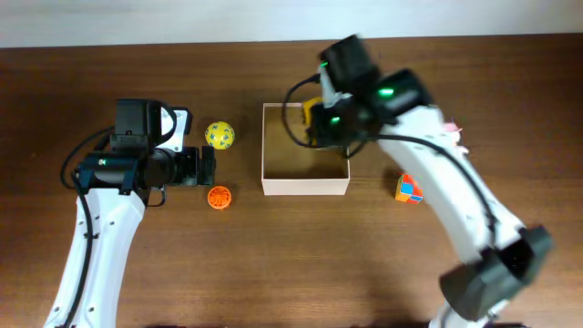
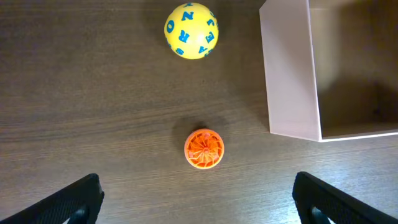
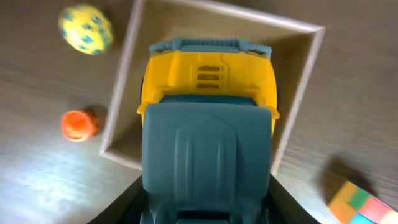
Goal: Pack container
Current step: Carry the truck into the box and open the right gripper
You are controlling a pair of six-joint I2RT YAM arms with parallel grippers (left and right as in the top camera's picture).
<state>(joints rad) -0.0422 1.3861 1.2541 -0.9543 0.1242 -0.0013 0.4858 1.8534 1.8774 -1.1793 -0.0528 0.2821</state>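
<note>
Nearest the robot's side of the dark wooden table point(image 1: 182, 273), an orange ridged ball point(image 1: 219, 197) is lying just left of the container's near left corner, apart from the wall. A multicoloured cube point(image 1: 409, 189) is sitting to the right of the container, also apart from it. The container point(image 1: 305, 188), a square white-walled box with a tan floor, is standing at the table's middle between the two arms. Farther back on the left, a yellow ball with blue letters point(image 1: 219, 135) is resting near the container's left wall. Nothing is lying between either ball and the left gripper.

The left arm is reaching in from the lower left, its wrist turned toward the container. The right arm is stretching diagonally from the lower right and is bending over the container's far right part.

The left gripper point(image 2: 196, 190) is hanging above the table with its fingers point(image 2: 74, 199) spread wide. It is holding nothing, and the orange ridged ball is lying just ahead of the gap. The right gripper point(image 3: 205, 208) is clamping a yellow and teal toy truck point(image 3: 208, 81). The truck is hanging over the container's floor, its yellow end toward the far wall.
</note>
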